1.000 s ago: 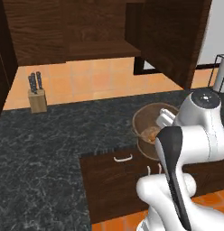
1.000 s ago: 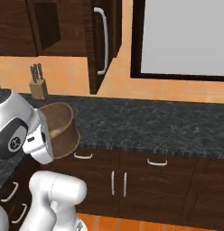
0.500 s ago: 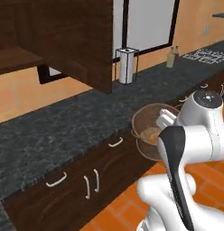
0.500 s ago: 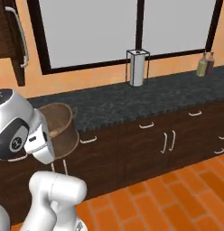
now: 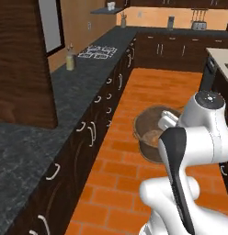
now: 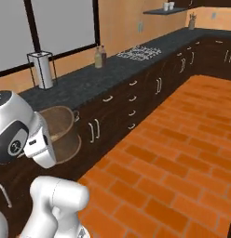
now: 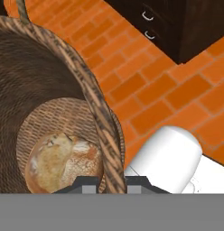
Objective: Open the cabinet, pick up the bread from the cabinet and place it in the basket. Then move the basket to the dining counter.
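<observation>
Hand view: basket (image 7: 98,103) rim between fingers (image 7: 89,182)

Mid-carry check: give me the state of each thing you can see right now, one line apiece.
basket: lifted off any surface, over the brick floor, held by its rim.
bread: lying on the basket's bottom.
gripper: shut on the basket rim, one finger inside, one outside.
black worktop: drawers and doors below it shut.
dining counter: its corner at the right edge, nothing set there yet.
</observation>
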